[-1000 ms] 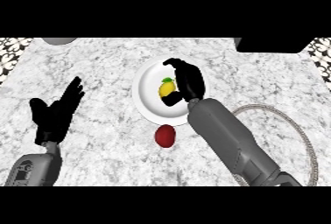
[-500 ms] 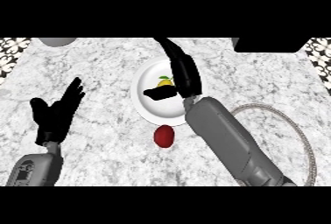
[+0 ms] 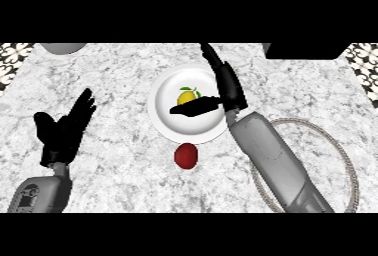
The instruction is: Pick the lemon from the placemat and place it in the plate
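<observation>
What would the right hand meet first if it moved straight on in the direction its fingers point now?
The right hand points toward the counter's far edge, past the plate. That way looks free, though depth is unclear.

A kitchen counter of grey-white marbled stone [image 3: 111, 75], seen from above. A white plate [image 3: 166, 120] holding a lemon [image 3: 187, 95] sits on it, with a dark red fruit [image 3: 186, 156] just beside the plate and a rope-edged round placemat [image 3: 341, 150] at right. Patterned black-and-white tile [image 3: 13, 55] shows at the corners.
</observation>
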